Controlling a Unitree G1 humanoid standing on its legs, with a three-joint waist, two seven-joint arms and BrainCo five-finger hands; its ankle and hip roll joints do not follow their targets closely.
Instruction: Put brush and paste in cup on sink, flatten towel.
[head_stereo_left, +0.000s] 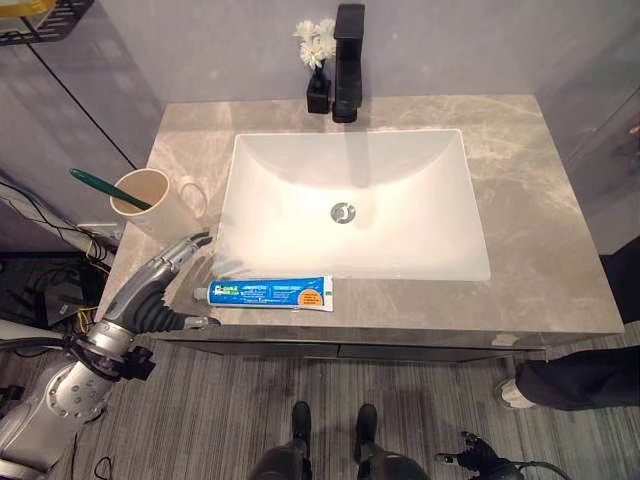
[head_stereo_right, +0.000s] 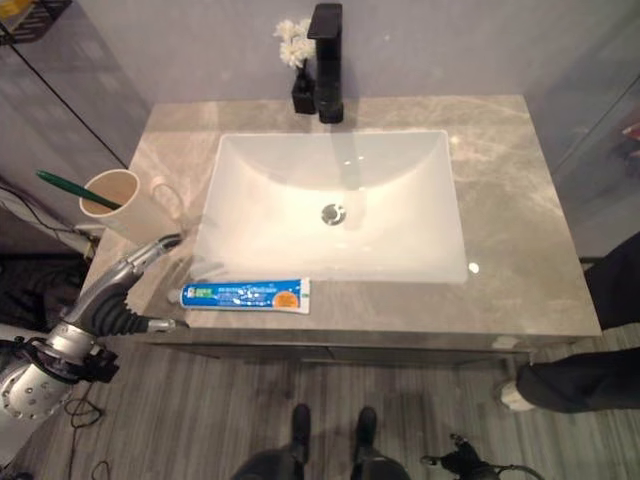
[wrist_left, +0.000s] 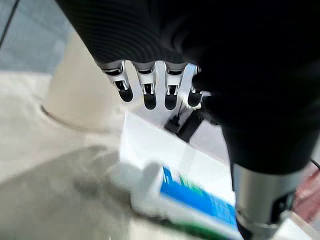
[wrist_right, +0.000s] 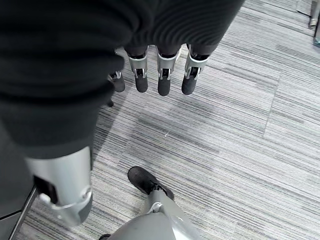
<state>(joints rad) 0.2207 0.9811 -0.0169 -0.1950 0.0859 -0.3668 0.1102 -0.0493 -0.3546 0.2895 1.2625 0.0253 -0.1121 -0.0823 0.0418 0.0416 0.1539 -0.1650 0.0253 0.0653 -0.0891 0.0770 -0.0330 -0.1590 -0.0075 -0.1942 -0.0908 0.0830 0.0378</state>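
Item 1, brush (head_stereo_left: 95, 183): green handle, standing slanted in the cup (head_stereo_left: 150, 203), head end down inside. Judged done.

Item 2, cup: cream mug with handle, upright on the desk (head_stereo_left: 560, 250) just beyond the tips of the left fingers (head_stereo_left: 190, 246), beside the white sink (head_stereo_left: 350, 205).

Item 3, paste (head_stereo_left: 268, 293): blue and white tube, lying flat along the desk's front strip, cap end nearest the left fingers, just beside and below them. Not yet in the cup. Judged the step in hand.

Item 4, towel: none to be found on the desk. The flattening step cannot be judged from here.

Item 5, left hand (head_stereo_left: 165, 272): over the desk's front left corner, fingers straight and side by side, thumb held apart, holding nothing. The wrist view places the tube's cap end under the palm and the cup past the fingertips.

Item 6, right hand (wrist_right: 160, 75): hanging low over the striped floor, fingers relaxed and straight, empty and idle.

Also present: black tap (head_stereo_left: 348, 60), and a small dark vase of white flowers (head_stereo_left: 318, 60) beside it at the back of the desk, well away from both hands.
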